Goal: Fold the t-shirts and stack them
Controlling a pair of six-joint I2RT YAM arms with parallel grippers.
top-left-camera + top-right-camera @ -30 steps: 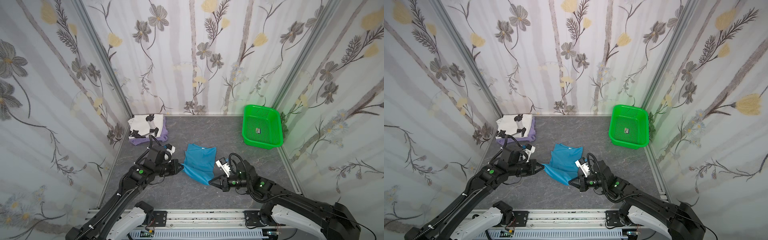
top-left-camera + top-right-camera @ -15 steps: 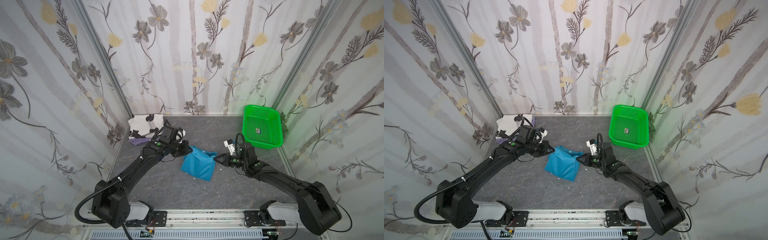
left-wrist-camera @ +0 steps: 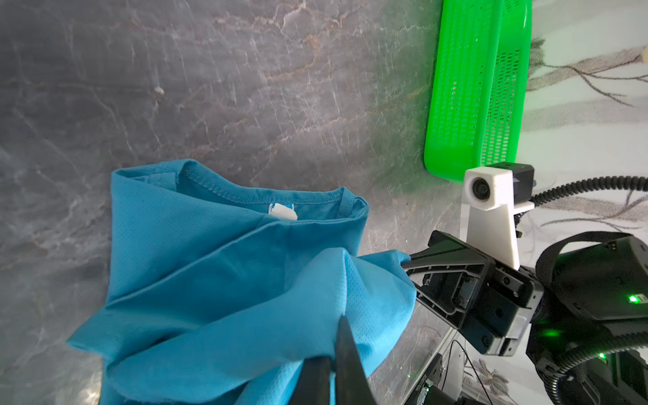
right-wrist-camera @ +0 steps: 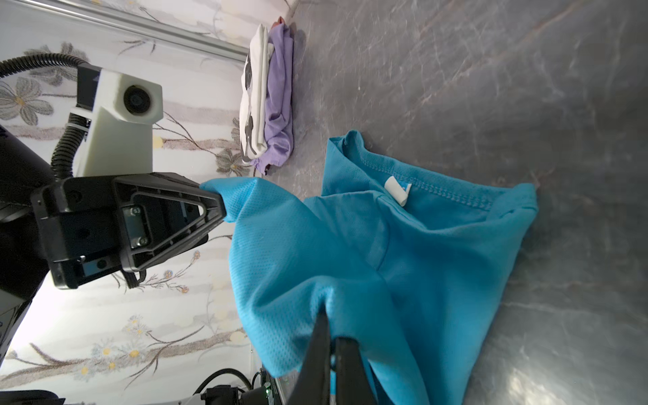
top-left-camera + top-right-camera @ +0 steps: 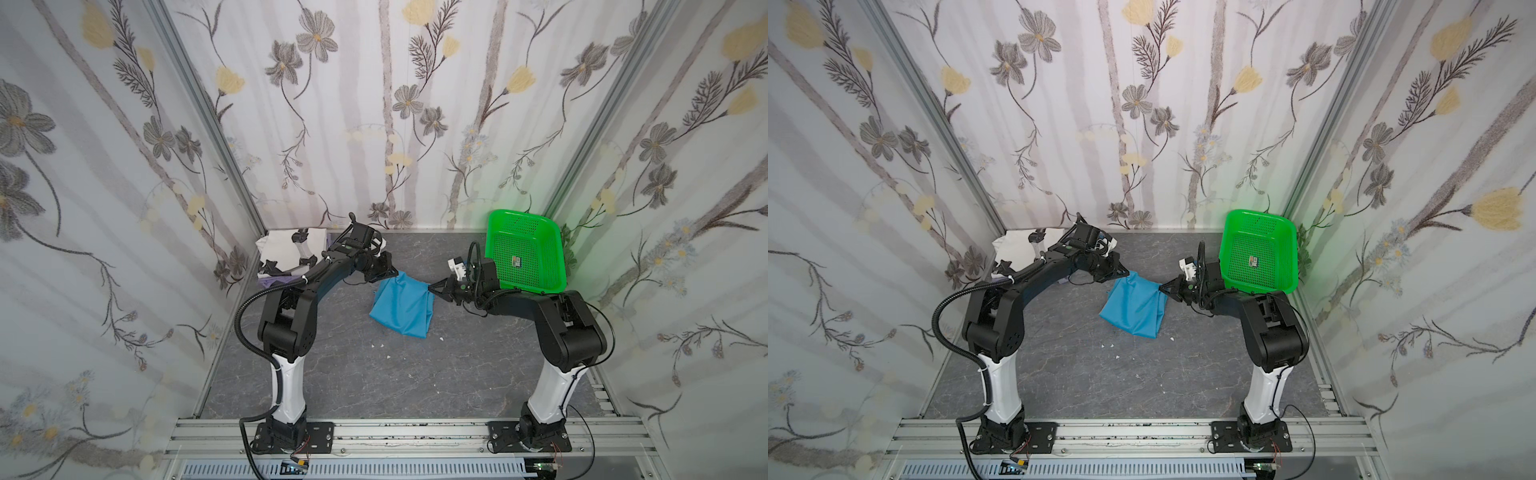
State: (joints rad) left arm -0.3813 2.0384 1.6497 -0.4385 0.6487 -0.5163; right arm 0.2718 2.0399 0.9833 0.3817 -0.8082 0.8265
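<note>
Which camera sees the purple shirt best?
The right wrist view. There the purple shirt shows plainly, folded under the white shirt. In a top view only a sliver peeks out beside the left arm. The left wrist view does not show it.

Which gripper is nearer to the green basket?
The right. The right gripper pinches a teal t-shirt corner close to the green basket; the left gripper pinches the opposite corner, farther off, near the folded shirts.
</note>
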